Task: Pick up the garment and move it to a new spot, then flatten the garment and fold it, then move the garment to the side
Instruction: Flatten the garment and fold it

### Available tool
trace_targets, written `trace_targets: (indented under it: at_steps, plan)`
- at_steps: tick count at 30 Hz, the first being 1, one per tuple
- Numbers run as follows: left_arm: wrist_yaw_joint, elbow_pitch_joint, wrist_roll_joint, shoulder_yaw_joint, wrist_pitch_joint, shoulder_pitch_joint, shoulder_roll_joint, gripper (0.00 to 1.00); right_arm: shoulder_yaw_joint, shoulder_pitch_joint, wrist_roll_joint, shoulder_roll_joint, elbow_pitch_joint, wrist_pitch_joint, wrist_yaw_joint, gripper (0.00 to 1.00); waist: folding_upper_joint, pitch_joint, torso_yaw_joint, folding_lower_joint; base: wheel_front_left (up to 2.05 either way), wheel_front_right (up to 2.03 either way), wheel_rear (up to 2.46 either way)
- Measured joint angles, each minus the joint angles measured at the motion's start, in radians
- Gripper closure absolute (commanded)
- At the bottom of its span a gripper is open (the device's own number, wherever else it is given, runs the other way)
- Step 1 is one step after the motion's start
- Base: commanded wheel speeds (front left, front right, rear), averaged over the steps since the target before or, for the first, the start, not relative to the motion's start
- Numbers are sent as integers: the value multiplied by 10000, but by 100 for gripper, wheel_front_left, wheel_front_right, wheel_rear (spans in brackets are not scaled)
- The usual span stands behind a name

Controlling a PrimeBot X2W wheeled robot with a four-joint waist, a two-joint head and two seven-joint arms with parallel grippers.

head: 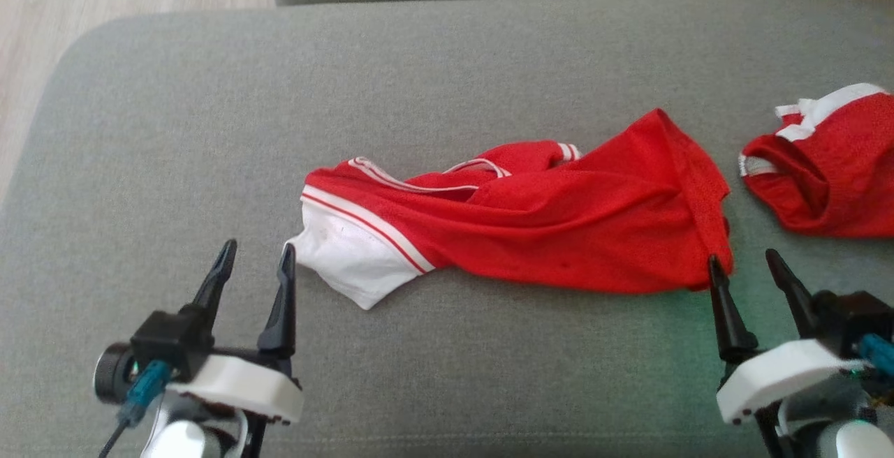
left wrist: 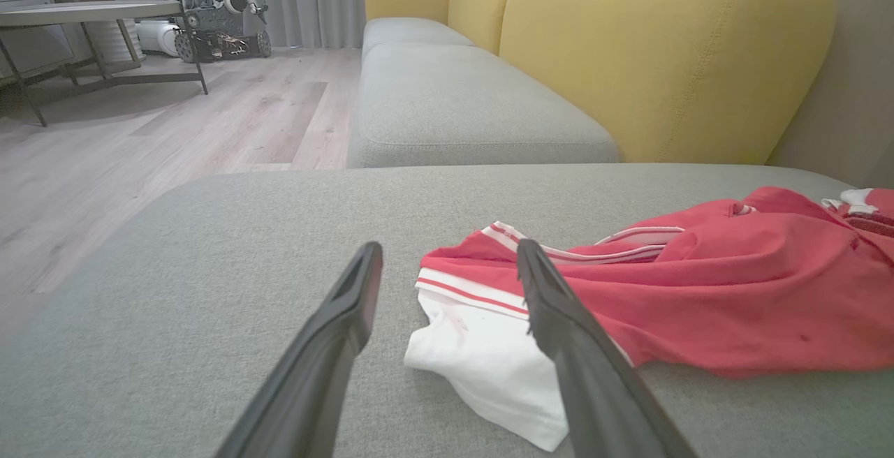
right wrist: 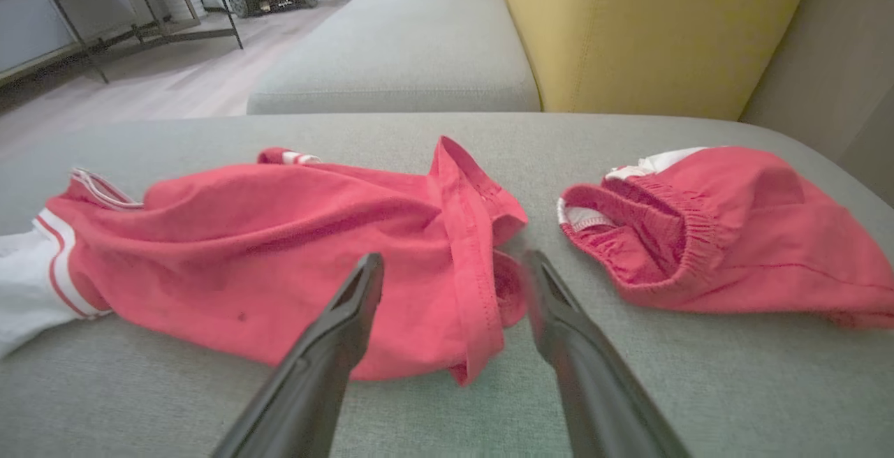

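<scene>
Left gripper [head: 258, 246]: your fingers point forward, jaws wide and empty, just beside the white sleeve of the garment [head: 531, 224].
Right gripper [head: 742, 257]: jaws wide, empty, just beside its red hem.

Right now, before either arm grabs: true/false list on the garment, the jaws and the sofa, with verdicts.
1. The red-and-white garment lies crumpled on the grey cushion. True.
2. The left jaws are shut on cloth. False: they stand open and empty, close to the garment's white end.
3. A second red garment lies to the right, with a gap of cushion between the two. True.
4. The right jaws stand open near the first garment's red hem. True.
5. The sofa's backrest is blue. False: the backrest is yellow.
</scene>
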Motion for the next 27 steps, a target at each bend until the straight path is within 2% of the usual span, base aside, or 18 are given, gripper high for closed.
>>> trace_targets:
  at_steps: [4,9,10,11,12,18,27]
  plan:
    - [-111,63,0,-163,-19,-423,-46,0,-163,-500,-44,-265,915,25,0,0,0,312,112,0,0,0,0]
    - [-207,251,0,-180,-188,-702,-159,0,-278,-1018,-169,-278,1894,25,0,0,0,591,228,0,0,0,0]
    - [-215,259,0,-180,-190,-712,-184,0,-278,-1100,-173,-276,2067,27,0,30,0,623,238,0,0,0,0]
    - [-215,274,0,-182,-192,-715,-209,0,-280,-1166,-173,-278,2209,25,0,81,0,649,244,0,0,0,0]
    - [-217,303,0,-186,-194,-717,-226,0,-278,-1206,-173,-278,2297,23,0,100,0,666,251,0,0,0,0]
    - [-224,451,0,-184,-295,-725,-232,0,-320,-1339,-148,-276,2268,-128,0,100,0,650,231,0,0,0,0]
    - [-226,468,0,-182,-353,-788,-228,0,-127,-2146,84,-274,949,-244,0,100,0,714,154,0,0,0,0]
